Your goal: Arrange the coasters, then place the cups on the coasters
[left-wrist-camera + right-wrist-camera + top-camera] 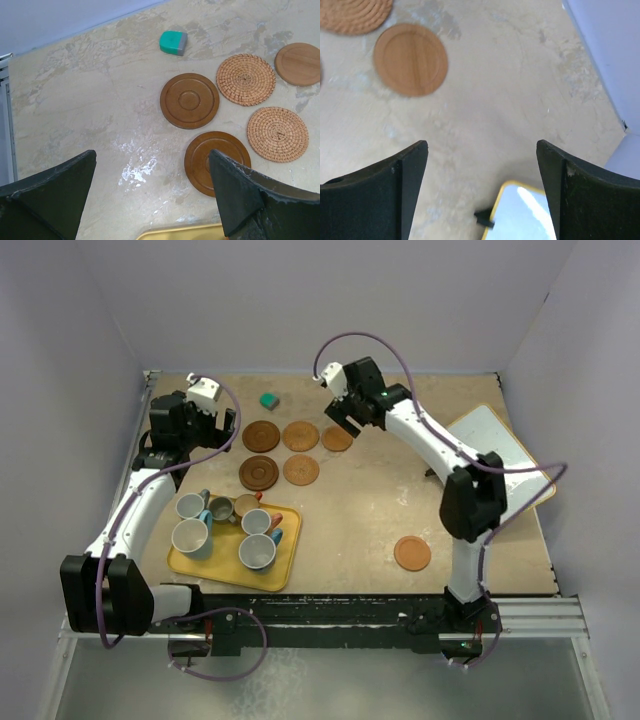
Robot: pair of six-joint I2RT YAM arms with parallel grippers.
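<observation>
Five coasters lie in two rows at the back of the table: dark wood (261, 435), woven (300, 435) and pale wood (337, 439) behind, dark (259, 472) and woven (301, 470) in front. Another coaster (412, 553) lies alone at the front right. Several cups (257, 552) stand on the yellow tray (287, 565). My left gripper (222, 423) hangs open just left of the rows; its wrist view shows the dark coaster (189, 100) ahead of the left gripper (152, 155). My right gripper (338, 420) is open and empty above the pale coaster (410, 59), seen beyond the right gripper (481, 145).
A small teal block (268, 399) sits behind the coasters, also in the left wrist view as the teal block (173, 42). A white board with a yellow edge (495, 445) lies at the right side, under the right arm. Walls close the table on three sides.
</observation>
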